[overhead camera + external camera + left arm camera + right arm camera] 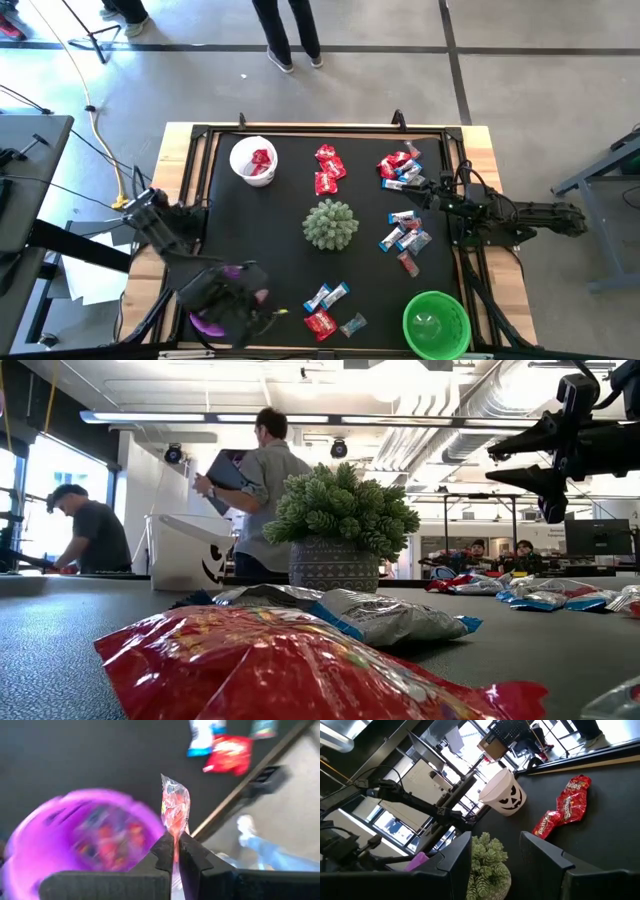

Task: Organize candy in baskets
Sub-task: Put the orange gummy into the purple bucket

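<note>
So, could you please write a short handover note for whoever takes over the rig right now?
Left gripper: shut on a pinkish clear-wrapped candy, beside the purple basket at the table's near-left corner; the basket already holds some candy.
Right gripper: open, empty, above the table's right side near the blue-and-silver candies.
White basket: back left, red candy inside.
Green basket: near right; contents hard to tell.
Left to sort: red packs behind the spiky plant, the right-side cluster, and the front pieces.

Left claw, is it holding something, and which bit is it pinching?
Yes. The left gripper is shut on a pinkish clear-wrapped candy, pinching its lower end, beside the purple basket.
</note>
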